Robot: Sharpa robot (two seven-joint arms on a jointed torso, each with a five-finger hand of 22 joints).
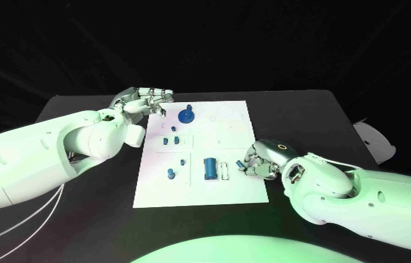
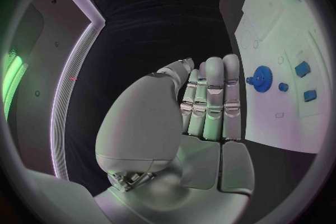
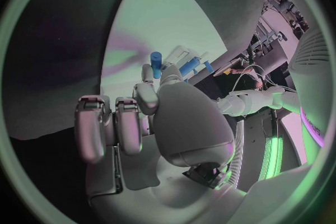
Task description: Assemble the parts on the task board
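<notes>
**Green-tinged light, dark surroundings**

The head view is dim beyond the task board (image 1: 201,156), which glows pale under overhead light; the upper half of the frame is black. A green cast tints the arms. Both wrist views bend straight edges strongly, with bright green strips near their rims.

- Task board (image 1: 224,197): matt white, smooth, paper-like sheet.
- Parts (image 1: 209,167): smooth blue plastic.
- Right robot hand (image 1: 259,161): glossy silver metal look.
- Desk (image 1: 85,215): matt black.
</notes>
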